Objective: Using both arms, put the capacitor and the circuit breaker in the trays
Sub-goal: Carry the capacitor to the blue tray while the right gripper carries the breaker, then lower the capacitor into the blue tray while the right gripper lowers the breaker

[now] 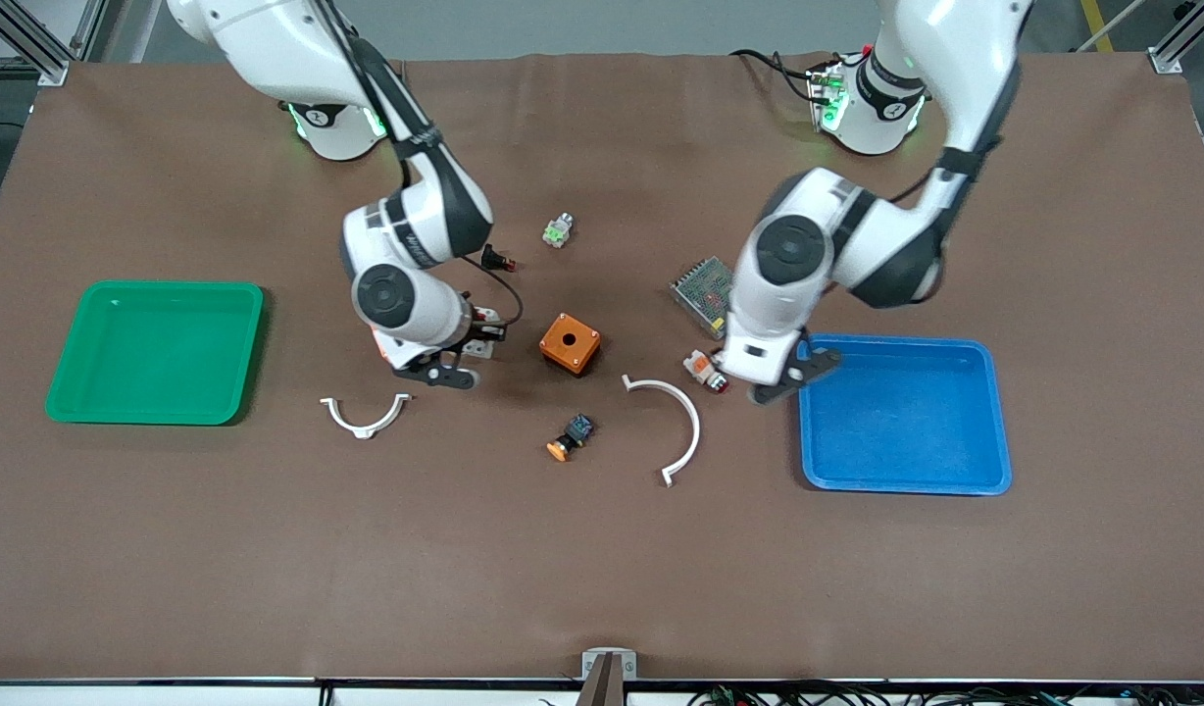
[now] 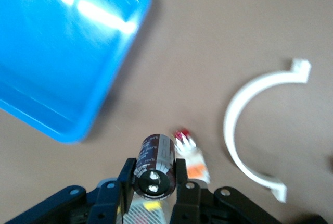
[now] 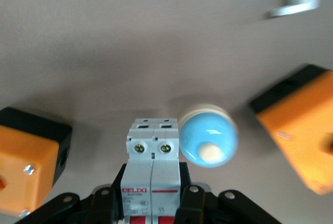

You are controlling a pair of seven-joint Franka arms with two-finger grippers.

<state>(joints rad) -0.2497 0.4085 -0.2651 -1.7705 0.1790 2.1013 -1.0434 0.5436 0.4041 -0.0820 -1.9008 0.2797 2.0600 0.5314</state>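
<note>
Between the fingers of the left claw (image 2: 154,182) sits the capacitor (image 2: 155,165), pinched by its sides, silvery end face toward the wrist camera. It hangs over the worktop (image 1: 602,569) close to the rim of the blue tray (image 1: 994,412), which lies at about three o'clock from it in the front view. Beneath are a white-and-orange push-button (image 2: 193,162) and a white curved bracket (image 2: 244,130). The right claw (image 3: 154,203) is pressed onto the circuit breaker (image 3: 154,169), low over the worktop beside an orange box (image 1: 570,343); the green tray (image 1: 63,392) is well apart, at nine o'clock. I judge both parts grasped; next each arm must carry its part over a tray and release.
</note>
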